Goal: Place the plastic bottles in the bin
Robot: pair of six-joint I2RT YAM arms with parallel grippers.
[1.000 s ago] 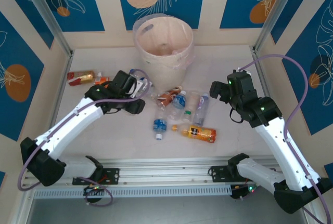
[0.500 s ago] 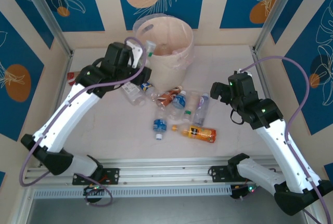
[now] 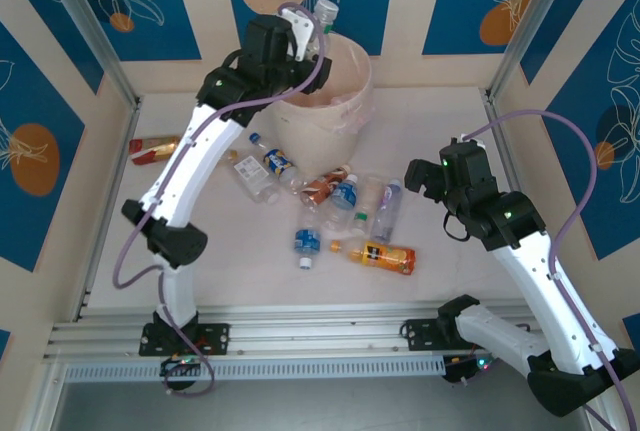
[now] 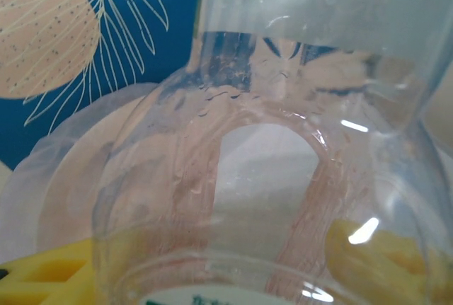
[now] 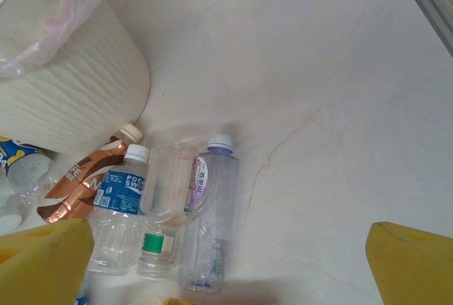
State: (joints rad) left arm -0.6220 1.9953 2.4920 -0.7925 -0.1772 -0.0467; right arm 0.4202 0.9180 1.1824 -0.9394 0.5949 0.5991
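The left pincer [image 3: 311, 35] is clamped on a clear bottle [image 3: 325, 13], lifted up by the rim of the bin [image 3: 335, 116]. In the wrist view its yellow pads [image 4: 39, 280] sit either side of the bottle's body, and pink plastic shows through it. The right pincer [image 3: 416, 179] hangs over the table [image 3: 440, 116], just right of the bottles, its pads [image 5: 42, 262] spread wide with nothing between them. Below it four bottles lie side by side: a brown-labelled bottle [image 5: 78, 181], a blue-labelled bottle [image 5: 120, 209], a green-labelled bottle [image 5: 161, 213] and a bluish bottle [image 5: 209, 213]. An orange bottle [image 3: 385, 256] lies nearer the arms, and a red-labelled bottle [image 3: 155, 149] by the left wall.
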